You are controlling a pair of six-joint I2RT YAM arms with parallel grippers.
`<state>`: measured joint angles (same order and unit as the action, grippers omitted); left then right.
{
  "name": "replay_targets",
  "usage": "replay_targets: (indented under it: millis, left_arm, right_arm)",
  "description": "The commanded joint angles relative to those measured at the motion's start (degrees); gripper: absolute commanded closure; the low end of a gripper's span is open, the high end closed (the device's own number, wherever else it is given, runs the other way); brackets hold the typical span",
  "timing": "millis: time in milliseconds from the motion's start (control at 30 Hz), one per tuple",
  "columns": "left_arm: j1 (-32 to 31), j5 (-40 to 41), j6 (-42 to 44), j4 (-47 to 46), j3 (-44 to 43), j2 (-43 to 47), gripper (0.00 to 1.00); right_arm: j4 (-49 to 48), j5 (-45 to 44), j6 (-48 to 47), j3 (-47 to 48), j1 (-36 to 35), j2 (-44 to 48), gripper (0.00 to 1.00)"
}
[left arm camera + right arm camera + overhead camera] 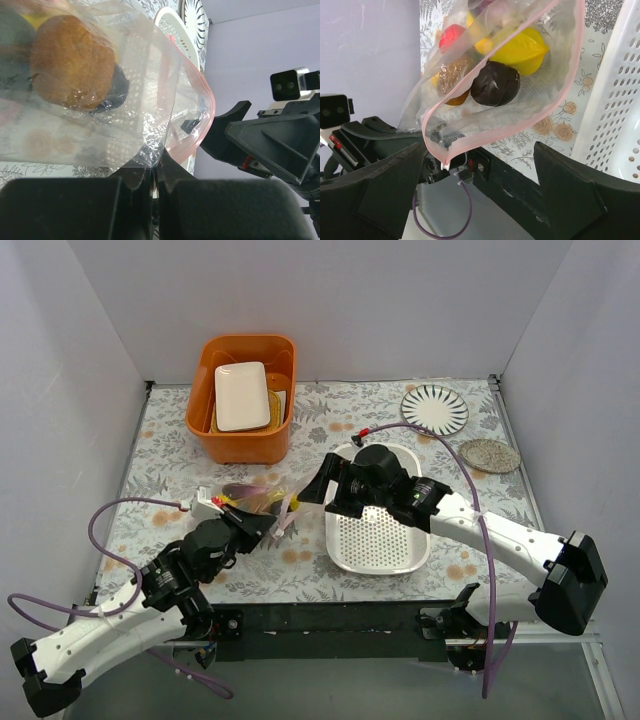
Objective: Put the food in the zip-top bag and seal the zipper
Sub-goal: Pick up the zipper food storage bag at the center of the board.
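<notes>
The clear zip-top bag (250,502) is held up off the floral table, left of centre. Inside it the food shows in the right wrist view: a red fruit (452,35), a yellow piece (525,50), a dark round piece (495,82) and a brown piece (451,75). My left gripper (157,167) is shut on the bag's clear edge near the mouth. The pink zipper (520,122) gapes open, its white slider (445,165) at the end by the left gripper. My right gripper (480,175) is open, its fingers either side of the zipper end, not touching it.
A white perforated basket (375,535) lies under the right arm. An orange bin (243,435) holding a white plate (242,395) stands at the back. A striped plate (434,407) and a grey speckled dish (490,455) sit at the back right.
</notes>
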<state>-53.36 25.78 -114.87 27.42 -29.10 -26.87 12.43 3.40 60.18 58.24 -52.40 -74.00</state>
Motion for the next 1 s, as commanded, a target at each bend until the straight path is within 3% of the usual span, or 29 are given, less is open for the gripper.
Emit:
replay_targets:
  millis: [0,433,867,967]
  left_arm:
    - [0.2,1.4,-15.5,-5.5,-1.1,-0.8,1.00]
    - [0.2,-2.3,-14.8,-10.7,-0.7,-3.6,1.00]
    - [0.2,-7.1,-14.2,-18.4,0.6,-8.8,1.00]
    - [0.2,-8.6,-13.9,-19.2,0.9,-10.0,1.00]
  right_arm:
    - [-0.9,-0.1,5.7,-1.6,0.4,1.6,0.02]
    - [-6.4,-0.1,4.7,-3.7,6.0,2.4,0.02]
    - [-18.2,7.0,6.2,-7.3,9.9,-0.4,0.02]
    - [-16.0,7.5,4.2,-4.5,10.4,-1.8,0.02]
